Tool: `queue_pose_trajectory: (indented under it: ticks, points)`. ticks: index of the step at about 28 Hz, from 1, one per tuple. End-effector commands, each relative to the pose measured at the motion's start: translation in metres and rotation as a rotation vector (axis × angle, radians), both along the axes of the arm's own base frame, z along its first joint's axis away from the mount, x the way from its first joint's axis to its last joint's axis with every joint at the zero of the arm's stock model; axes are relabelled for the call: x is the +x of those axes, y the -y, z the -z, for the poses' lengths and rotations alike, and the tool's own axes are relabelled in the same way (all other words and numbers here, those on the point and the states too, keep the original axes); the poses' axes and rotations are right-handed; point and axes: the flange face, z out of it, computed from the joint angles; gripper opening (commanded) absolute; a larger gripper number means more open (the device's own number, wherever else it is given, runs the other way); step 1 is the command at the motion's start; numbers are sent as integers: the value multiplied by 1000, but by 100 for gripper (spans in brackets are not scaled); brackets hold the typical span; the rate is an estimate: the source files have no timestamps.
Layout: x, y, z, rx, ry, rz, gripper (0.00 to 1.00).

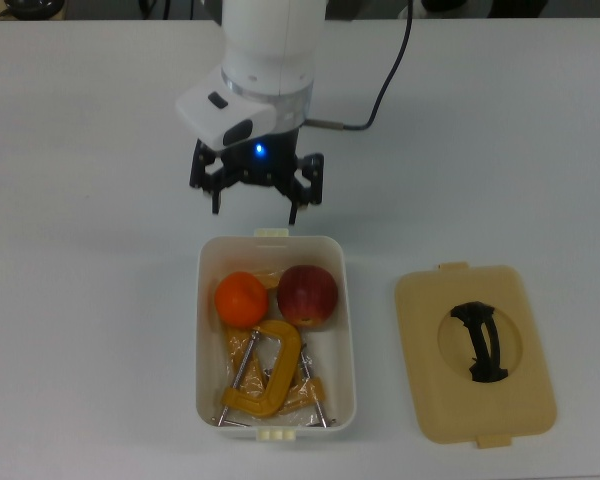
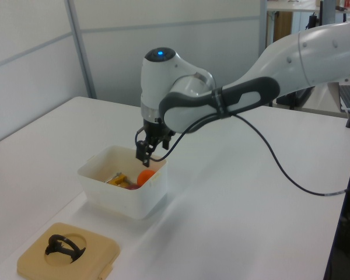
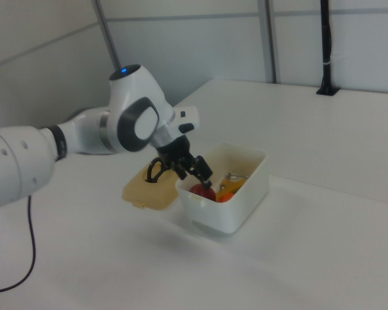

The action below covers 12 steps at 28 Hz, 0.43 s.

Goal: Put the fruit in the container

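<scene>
The white container (image 1: 202, 330) holds both fruit side by side at its end nearest the arm: the orange (image 1: 241, 298) on the top view's left and the dark red apple (image 1: 308, 295) to its right. My gripper (image 1: 255, 203) hangs open and empty just above and behind that short end of the tub. In the left view the gripper (image 2: 146, 154) is a little above the rim, with the orange (image 2: 144, 177) resting below it inside the container (image 2: 125, 201). The right view shows the apple (image 3: 202, 191) in the tub under the gripper (image 3: 191, 166).
Yellow C-clamps (image 1: 265, 372) fill the other half of the container. A flat beige lid (image 1: 430, 400) with a black handle (image 1: 480, 343) lies on the white table at the top view's right of the tub. A black cable (image 1: 380, 90) trails from the arm.
</scene>
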Motion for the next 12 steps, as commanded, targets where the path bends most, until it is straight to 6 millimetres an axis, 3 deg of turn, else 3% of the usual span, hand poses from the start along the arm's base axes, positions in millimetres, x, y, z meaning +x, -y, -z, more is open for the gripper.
queue_pose_trajectory:
  ticks: [1,2,8,12]
  points:
    - [-40,1,-51,38,-99,-65,100]
    - [-54,10,-67,40,-145,-91,100]
    - [-101,37,-116,45,-237,-91,100]
    - [-118,48,-135,43,-248,-66,100]
